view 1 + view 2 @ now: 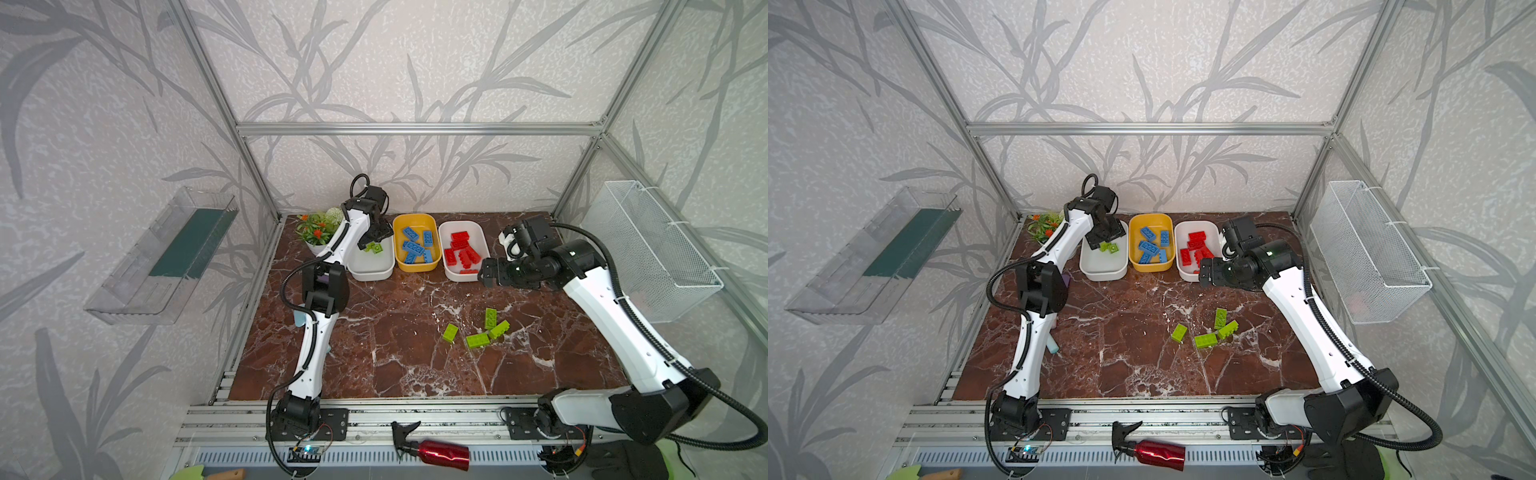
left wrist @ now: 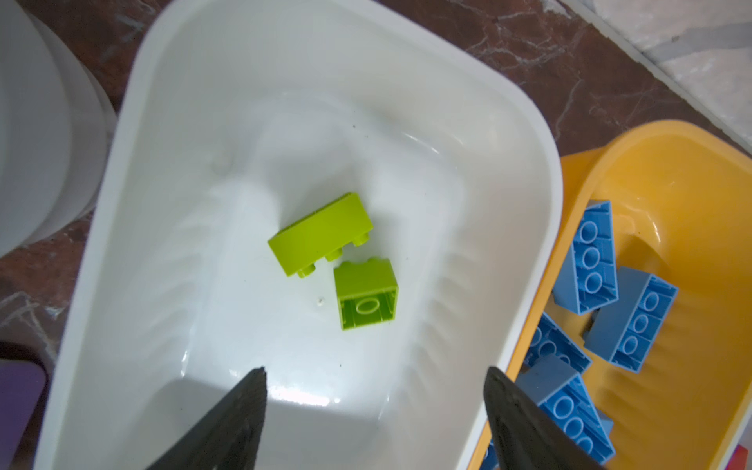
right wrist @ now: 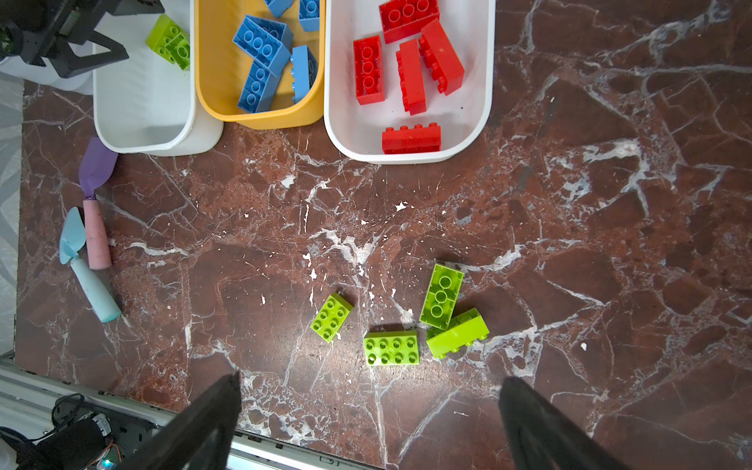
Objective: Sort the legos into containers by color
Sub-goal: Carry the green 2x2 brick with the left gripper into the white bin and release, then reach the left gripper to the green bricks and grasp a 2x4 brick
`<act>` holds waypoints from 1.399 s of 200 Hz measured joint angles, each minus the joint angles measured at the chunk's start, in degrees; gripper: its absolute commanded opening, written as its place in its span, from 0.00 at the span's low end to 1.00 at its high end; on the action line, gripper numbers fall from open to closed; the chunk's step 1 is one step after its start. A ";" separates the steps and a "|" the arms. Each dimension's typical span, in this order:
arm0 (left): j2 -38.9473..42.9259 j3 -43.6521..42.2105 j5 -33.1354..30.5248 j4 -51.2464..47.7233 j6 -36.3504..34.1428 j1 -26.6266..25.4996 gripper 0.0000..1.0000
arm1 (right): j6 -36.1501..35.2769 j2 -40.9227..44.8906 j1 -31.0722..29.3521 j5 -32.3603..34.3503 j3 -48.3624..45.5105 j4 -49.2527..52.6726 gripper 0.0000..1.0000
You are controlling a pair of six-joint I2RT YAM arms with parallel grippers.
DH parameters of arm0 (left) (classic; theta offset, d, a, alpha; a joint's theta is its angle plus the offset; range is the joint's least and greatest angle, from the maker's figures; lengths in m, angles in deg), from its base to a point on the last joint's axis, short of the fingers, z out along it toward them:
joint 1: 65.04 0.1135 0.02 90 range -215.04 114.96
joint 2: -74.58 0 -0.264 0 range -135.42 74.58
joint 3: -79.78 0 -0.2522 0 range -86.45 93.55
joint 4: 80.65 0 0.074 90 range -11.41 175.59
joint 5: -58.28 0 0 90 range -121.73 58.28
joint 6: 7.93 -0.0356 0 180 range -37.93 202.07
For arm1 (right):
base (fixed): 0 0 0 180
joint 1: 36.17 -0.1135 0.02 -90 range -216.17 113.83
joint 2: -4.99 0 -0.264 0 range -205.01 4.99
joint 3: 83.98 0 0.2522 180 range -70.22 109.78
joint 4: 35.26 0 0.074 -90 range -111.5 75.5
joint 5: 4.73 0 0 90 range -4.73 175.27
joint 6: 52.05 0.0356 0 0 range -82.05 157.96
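Note:
Three containers stand in a row at the back. The left white tub (image 2: 545, 171) holds two lime green legos (image 2: 319, 234), and my left gripper (image 2: 376, 372) hangs open just above them, holding nothing. Blue legos (image 3: 264, 44) fill the yellow tub (image 1: 415, 266). Red legos (image 3: 411, 77) lie in the right white tub (image 1: 461, 276). Several green legos (image 3: 391, 348) lie loose on the marble table, right of centre. Above the table, by the red tub's front right corner, my right gripper (image 1: 487, 274) stands open and empty (image 3: 372, 378).
A white flower pot (image 1: 318, 232) stands left of the tubs. Two toy trowels (image 3: 95, 232) lie near the left arm. A wire basket (image 1: 648, 249) hangs on the right wall and a clear tray (image 1: 162, 257) on the left. A red spray bottle (image 1: 440, 455) lies in front.

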 measured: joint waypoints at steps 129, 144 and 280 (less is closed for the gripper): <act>36.94 -48.87 -3.82 16.50 -7.85 -26.27 0.76 | 1.55 23.41 0.31 -2.27 -13.38 7.26 0.99; 36.96 -51.47 -4.04 18.21 -7.80 -30.23 0.76 | 2.21 26.84 0.31 -2.69 -15.26 8.96 0.99; 27.41 -57.42 -3.69 29.46 -7.67 -45.51 0.65 | 6.91 44.09 0.31 -1.86 -16.02 25.77 0.99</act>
